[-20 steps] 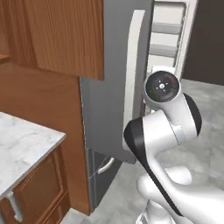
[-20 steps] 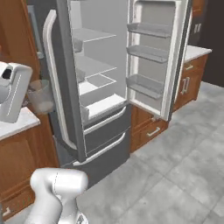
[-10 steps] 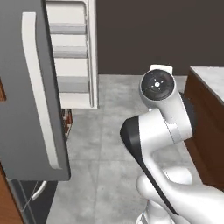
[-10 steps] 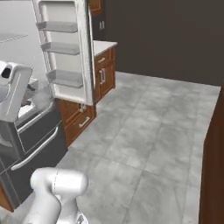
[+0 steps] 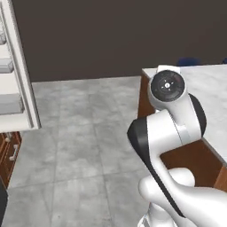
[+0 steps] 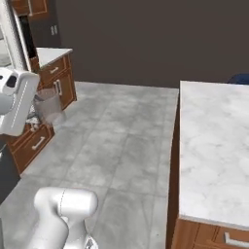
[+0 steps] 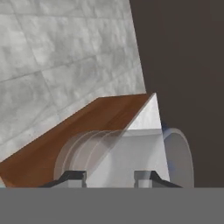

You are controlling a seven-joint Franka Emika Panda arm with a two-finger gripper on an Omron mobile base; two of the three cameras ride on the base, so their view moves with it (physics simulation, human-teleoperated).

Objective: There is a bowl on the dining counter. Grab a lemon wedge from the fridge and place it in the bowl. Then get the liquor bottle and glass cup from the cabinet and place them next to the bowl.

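dark wall point(image 5: 111, 35) runs across the top of both base views, w/ grey tile floor point(image 5: 84, 133) below it. floor betw. robot and dining counter looks bare.

dining counter point(image 6: 214, 146): 1 island, right side of the right base view, white veined top, red-brown base along its left edge. in the left base view it sits mid-right, partly behind the arm's elbow. in the hand view its brown side and a white corner run diagonally thru the centre.

fridge door point(image 5: 13, 66) stands open at the left edge of the left base view. pale door shelves visible, cut off by the frame so no sure count.

1 wall counter w/ drawers point(image 6: 51, 70), upper left of the right base view, pale top, wood fronts w/ metal handles.

2 blue rounded things point(image 5: 188, 61) just past the counter's far edge, top right in the left base view, only 1 in view in the right one. can't tell what they are.

glass cup point(image 6: 48, 106): 1, clear, at the end of the hand, left edge of the right base view, up off the floor and well apart from the counter. in the hand view it's the see-thru ringed shape, lower centre-left.

gripper point(image 7: 109, 178): 2 dark finger tips point(image 7: 72, 177) at the bottom of the hand view, part-way together, clamped on the glass cup.
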